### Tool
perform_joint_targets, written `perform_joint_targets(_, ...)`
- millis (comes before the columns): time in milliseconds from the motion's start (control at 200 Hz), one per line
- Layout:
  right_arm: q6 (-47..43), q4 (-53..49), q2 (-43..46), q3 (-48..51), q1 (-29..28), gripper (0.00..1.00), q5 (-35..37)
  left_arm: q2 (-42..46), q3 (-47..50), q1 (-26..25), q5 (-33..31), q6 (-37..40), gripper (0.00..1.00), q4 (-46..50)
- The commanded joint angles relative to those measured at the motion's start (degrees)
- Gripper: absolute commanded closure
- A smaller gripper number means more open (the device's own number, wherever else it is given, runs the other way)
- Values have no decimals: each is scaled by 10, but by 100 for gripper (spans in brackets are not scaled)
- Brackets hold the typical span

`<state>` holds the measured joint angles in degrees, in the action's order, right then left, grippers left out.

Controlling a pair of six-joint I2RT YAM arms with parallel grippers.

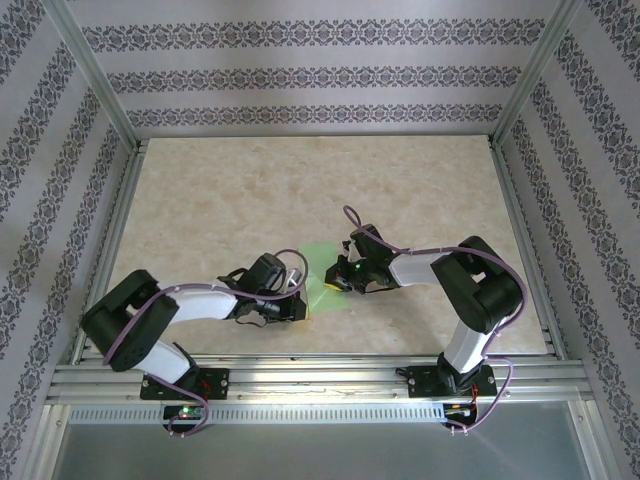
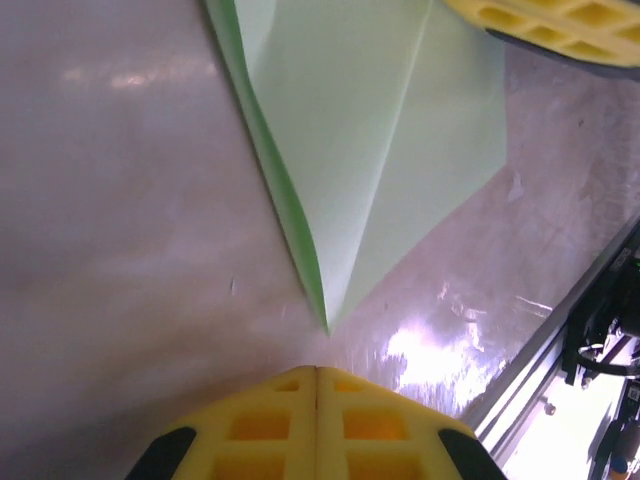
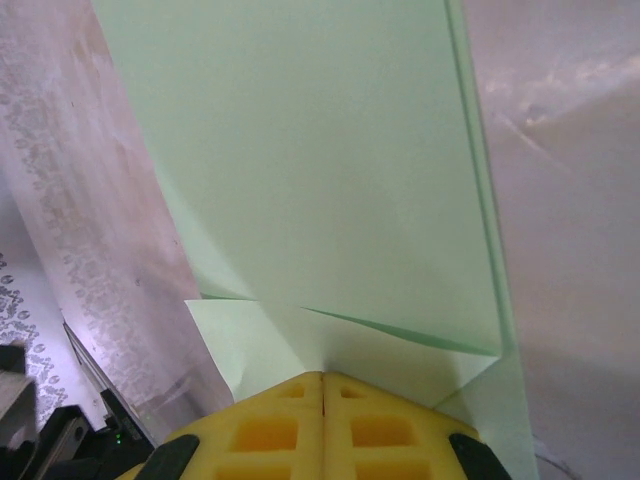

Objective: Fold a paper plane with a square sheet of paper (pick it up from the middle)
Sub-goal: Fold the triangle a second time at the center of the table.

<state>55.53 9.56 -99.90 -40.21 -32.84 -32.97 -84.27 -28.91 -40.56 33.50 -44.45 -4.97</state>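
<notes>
left pincer: the left gripper [image 2: 317, 372] is fully closed, both yellow pads pressed flat together with nothing between them. The tips sit over the bare table [image 2: 120, 250] just short of the paper's sharp corner, and they don't touch it as far as I can see.
right pincer: the right gripper [image 3: 323, 378] is closed too, pads seam to seam. The tips rest on the paper sheet [image 3: 320, 170] right at a folded flap. Can't tell if any paper is actually pinched.
paper: pale green, partly folded, lying flat on the table between the two grippers, near the front middle.
top view gives: both arms are bent inward, wrists facing each other over the sheet, with part of it hidden under them.
left wrist gives: a long crease runs down to the point, with a darker green folded edge beside it. The other gripper's yellow finger sits at the far corner.
right wrist gives: small triangular flaps right next to the tips.
around: a metal frame rail [image 2: 550, 335] runs beside the table, and patterned wallpaper walls [image 1: 320, 70] stand on three sides.
</notes>
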Motion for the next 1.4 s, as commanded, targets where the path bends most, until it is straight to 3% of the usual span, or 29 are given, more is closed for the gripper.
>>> perform_joint_targets(0, -3, -53, -15, 22, 7, 100, 41, 52, -6, -6, -28, -2, 100, 12)
perform_joint_targets(135, 0, -53, -13, 19, 6, 100, 39, 52, -42, -4, -34, -5, 100, -7)
perform_joint_targets(360, 2, -51, -15, 16, 6, 100, 37, -74, -134, -4, -20, -3, 100, -9)
perform_joint_targets(605, 5, -49, -9, 12, 5, 100, 30, -135, -107, -4, -43, -3, 100, -37)
perform_joint_targets(979, 0, -54, 68, -4, -14, 99, 20, -139, -41, -6, -46, -9, 100, -66)
perform_joint_targets(1144, 12, -38, 41, -10, -35, 99, 3, -137, -53, -6, -49, 0, 100, -51)
perform_joint_targets(1394, -3, -61, -1, -11, -28, 100, 39, -131, -55, -6, -52, 6, 100, -41)
